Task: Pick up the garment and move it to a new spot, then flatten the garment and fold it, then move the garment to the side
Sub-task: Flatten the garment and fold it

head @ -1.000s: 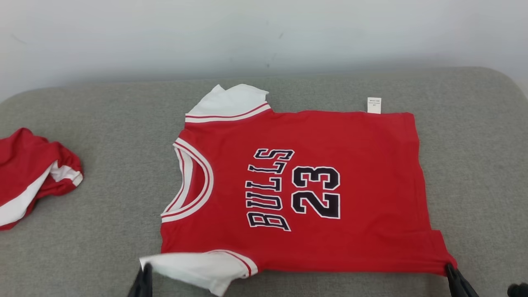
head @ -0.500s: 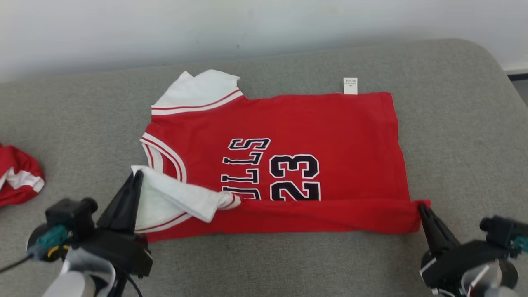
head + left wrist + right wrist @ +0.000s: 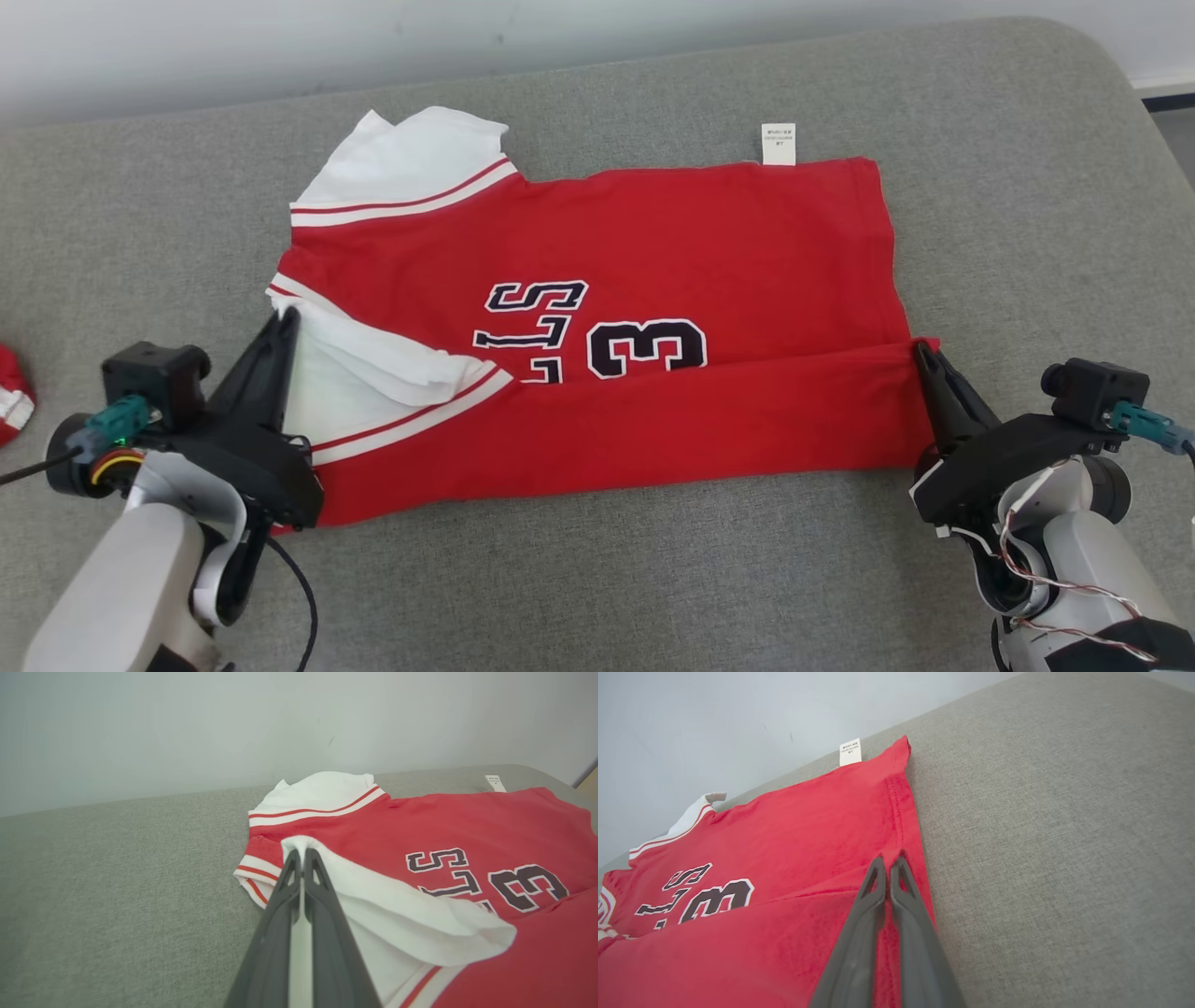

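Garment on grey cushion | L tool clenched on white sleeve | R tool clenched on hem corner

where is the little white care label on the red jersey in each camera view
Head view: the small white care label sits upper right of centre, sticking out past the far edge of the red jersey.
Left wrist view: the label is at the upper right, beyond the jersey's far edge.
Right wrist view: the label is upper left of centre, near the jersey's far corner.
Shared landmark: the black numeral 3, lower in each picture than the label.
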Robot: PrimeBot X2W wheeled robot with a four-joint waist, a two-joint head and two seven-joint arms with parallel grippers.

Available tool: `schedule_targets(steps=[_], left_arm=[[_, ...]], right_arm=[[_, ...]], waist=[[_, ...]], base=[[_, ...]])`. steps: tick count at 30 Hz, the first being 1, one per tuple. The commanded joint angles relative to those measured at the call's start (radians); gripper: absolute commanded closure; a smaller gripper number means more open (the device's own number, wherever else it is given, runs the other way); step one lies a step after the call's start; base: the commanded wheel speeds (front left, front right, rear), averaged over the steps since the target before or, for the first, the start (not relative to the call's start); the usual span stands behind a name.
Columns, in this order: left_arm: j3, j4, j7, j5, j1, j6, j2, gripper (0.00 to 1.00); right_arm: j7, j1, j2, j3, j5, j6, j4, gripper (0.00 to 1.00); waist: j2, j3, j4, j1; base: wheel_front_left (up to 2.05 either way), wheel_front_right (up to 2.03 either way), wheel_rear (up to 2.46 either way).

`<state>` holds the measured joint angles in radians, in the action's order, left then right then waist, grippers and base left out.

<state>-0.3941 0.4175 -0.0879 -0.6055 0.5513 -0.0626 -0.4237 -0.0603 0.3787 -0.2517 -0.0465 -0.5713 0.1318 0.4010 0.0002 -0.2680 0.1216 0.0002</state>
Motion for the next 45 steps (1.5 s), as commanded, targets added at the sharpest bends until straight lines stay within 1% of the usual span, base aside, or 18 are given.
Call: schedule_targets(steps=[1, 2, 3, 4, 9, 13, 17, 22, 28, 32, 40, 41, 42, 43, 45], left_arm=[[-0.007, 0.016, -0.009, 0.006, 0.008, -0.003, 0.008, 1.0], [-0.009, 0.03, -0.017, 0.015, 0.015, -0.001, 0.007, 1.0], [-0.012, 0.041, -0.032, 0.024, 0.021, 0.005, 0.01, 0.62], [-0.014, 0.049, -0.049, 0.029, 0.023, 0.008, 0.016, 0.0], [-0.011, 0.048, -0.121, 0.034, -0.027, 0.026, 0.036, 0.0], [0.003, -0.011, -0.151, 0.026, -0.1, 0.06, 0.05, 0.0], [0.007, -0.079, -0.157, 0.017, -0.206, 0.096, 0.053, 0.0], [0.007, -0.109, -0.146, 0.006, -0.289, 0.121, 0.047, 0.0], [-0.015, -0.076, -0.117, -0.007, -0.304, 0.117, 0.058, 0.0], [-0.023, -0.039, -0.118, 0.0, -0.294, 0.117, 0.06, 0.0], [-0.034, 0.059, -0.123, -0.021, -0.263, 0.089, 0.089, 0.0], [-0.033, 0.07, -0.126, -0.025, -0.258, 0.083, 0.094, 0.53], [-0.032, 0.084, -0.128, -0.032, -0.255, 0.079, 0.097, 0.65], [-0.034, 0.099, -0.127, -0.034, -0.251, 0.072, 0.098, 1.0], [-0.032, 0.125, -0.136, -0.041, -0.242, 0.061, 0.107, 1.0]], right_arm=[[0.011, 0.01, -0.005, -0.007, -0.005, -0.002, 0.017, 1.0], [0.024, 0.022, -0.007, -0.01, -0.004, -0.002, 0.03, 0.64], [0.034, 0.029, -0.008, -0.016, -0.009, -0.002, 0.045, 0.0], [0.048, 0.031, -0.011, -0.018, -0.012, -0.002, 0.058, 0.0], [0.11, -0.021, -0.036, -0.036, -0.025, -0.002, 0.085, 0.0], [0.14, -0.088, -0.049, -0.028, -0.045, -0.002, 0.071, 0.0], [0.151, -0.152, -0.049, -0.02, -0.053, -0.002, 0.046, 0.0], [0.146, -0.181, -0.042, -0.011, -0.038, -0.002, 0.031, 0.0], [0.141, -0.169, -0.041, -0.008, -0.008, -0.002, 0.037, 0.0], [0.135, -0.164, -0.036, -0.009, -0.002, -0.002, 0.042, 0.0], [0.123, -0.15, -0.019, -0.009, 0.026, -0.002, 0.07, 0.0], [0.118, -0.147, -0.013, -0.01, 0.026, -0.002, 0.078, 0.0], [0.115, -0.141, -0.009, -0.013, 0.028, -0.002, 0.084, 0.54], [0.116, -0.135, -0.005, -0.016, 0.027, -0.002, 0.09, 1.0], [0.12, -0.128, 0.001, -0.025, 0.027, -0.002, 0.101, 1.0]], waist=[[-0.0002, 0.002, -0.001, -0.0002], [-0.0002, 0.005, -0.002, -0.0002], [-0.0002, 0.009, -0.003, -0.0002], [-0.0002, 0.014, -0.006, -0.0002], [-0.0002, 0.048, -0.021, -0.0002], [-0.0002, 0.071, -0.038, -0.0002], [-0.0002, 0.074, -0.05, -0.0002], [-0.0002, 0.065, -0.061, -0.0002], [-0.0002, 0.055, -0.067, -0.0002], [-0.0002, 0.051, -0.065, -0.0002], [-0.0002, 0.035, -0.058, -0.0002], [-0.0002, 0.033, -0.058, -0.0002], [-0.0002, 0.032, -0.059, -0.0002], [-0.0002, 0.031, -0.06, -0.0002], [-0.0002, 0.033, -0.063, -0.0002]], base=[[0.0, 0.0, 0.0], [0.0, 0.0, 0.0], [0.0, 0.0, 0.0], [0.0, 0.0, 0.0], [0.0, 0.0, 0.0], [0.0, 0.0, 0.0], [0.0, 0.0, 0.0], [0.0, 0.0, 0.0], [0.0, 0.0, 0.0], [0.0, 0.0, 0.0], [0.0, 0.0, 0.0], [0.0, 0.0, 0.0], [0.0, 0.0, 0.0], [0.0, 0.0, 0.0], [0.0, 0.0, 0.0]])
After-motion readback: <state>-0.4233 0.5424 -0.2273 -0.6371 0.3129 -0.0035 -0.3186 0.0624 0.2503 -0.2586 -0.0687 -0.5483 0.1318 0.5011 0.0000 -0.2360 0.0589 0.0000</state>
